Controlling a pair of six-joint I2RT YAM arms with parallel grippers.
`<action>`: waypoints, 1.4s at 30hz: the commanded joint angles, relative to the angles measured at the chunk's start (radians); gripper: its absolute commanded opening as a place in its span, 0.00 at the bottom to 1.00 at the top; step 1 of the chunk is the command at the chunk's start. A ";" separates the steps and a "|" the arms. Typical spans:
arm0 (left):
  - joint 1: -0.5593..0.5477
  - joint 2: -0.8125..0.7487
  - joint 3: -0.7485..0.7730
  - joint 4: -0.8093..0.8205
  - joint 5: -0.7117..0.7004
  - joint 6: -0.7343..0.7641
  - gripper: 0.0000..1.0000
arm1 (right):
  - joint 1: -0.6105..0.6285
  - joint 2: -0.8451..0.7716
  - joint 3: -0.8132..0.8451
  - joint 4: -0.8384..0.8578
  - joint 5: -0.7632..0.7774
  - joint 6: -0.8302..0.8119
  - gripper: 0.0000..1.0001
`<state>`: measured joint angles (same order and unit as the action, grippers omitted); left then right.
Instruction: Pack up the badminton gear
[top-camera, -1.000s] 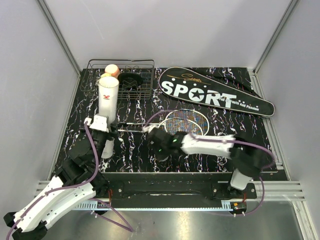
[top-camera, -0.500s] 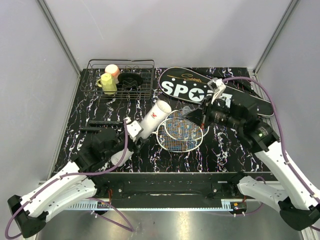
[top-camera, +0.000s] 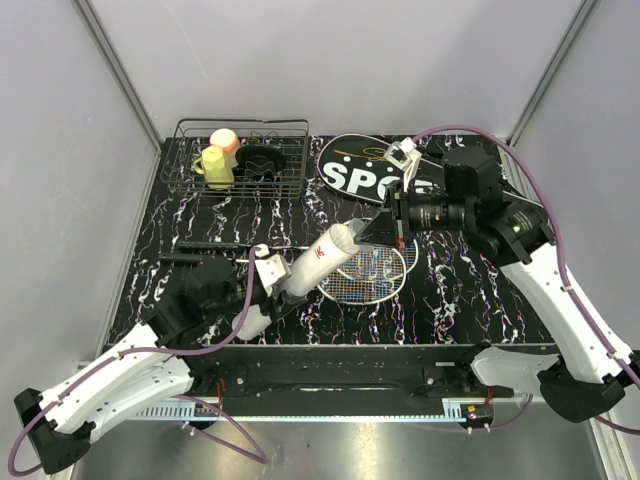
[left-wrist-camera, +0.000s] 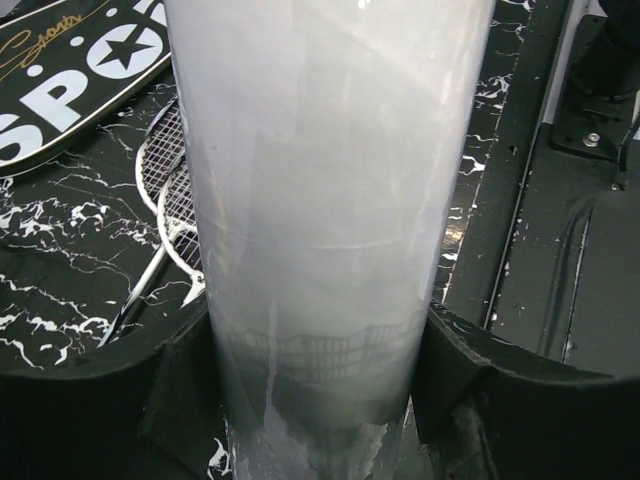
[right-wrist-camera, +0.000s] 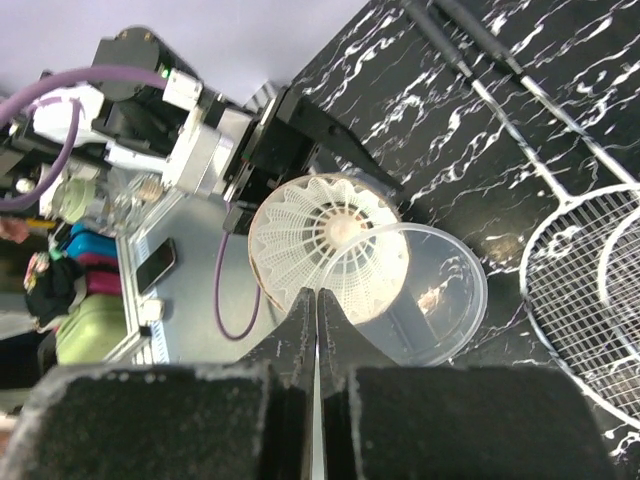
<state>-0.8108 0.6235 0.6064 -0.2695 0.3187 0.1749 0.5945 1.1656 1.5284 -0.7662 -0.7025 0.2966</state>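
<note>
Table top (top-camera: 470, 290) is seen blk w/ white marble-like veining. Tube (top-camera: 325, 257) is shown white w/ a small red mark in top view, and milky grey, semi-clear, in left wrist view. Bag (top-camera: 350, 170) is coloured blk, w/ "SPORT" printed in white caps, a star set in the O and gold script above. Rackets (top-camera: 365, 275): heads are strung white in a fine grid, frames pale, handles dark. Shuttlecock (right-wrist-camera: 325, 245) is seen white, w/ a ribbed skirt. Basket (top-camera: 245, 135) is made of blk wire. Held in it are a yellow cup (top-camera: 214, 165) and a pink-orange cup (top-camera: 226, 140). Arms (top-camera: 110, 385) are clad white w/ blk joints. Cables (top-camera: 540, 190) are purple. Walls (top-camera: 400, 60) are pale grey.
</note>
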 joint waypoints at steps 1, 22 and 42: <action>-0.011 -0.016 0.043 0.081 0.066 0.005 0.09 | -0.004 0.016 0.059 -0.096 -0.101 -0.059 0.00; -0.037 0.012 0.053 0.061 0.053 0.015 0.08 | 0.021 0.085 0.072 -0.082 -0.209 -0.047 0.00; -0.045 -0.022 0.052 0.059 0.031 0.023 0.06 | 0.088 0.097 0.006 0.048 -0.180 0.033 0.00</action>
<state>-0.8497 0.6376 0.6064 -0.3420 0.3447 0.1871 0.6632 1.2743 1.5696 -0.8268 -0.8825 0.2745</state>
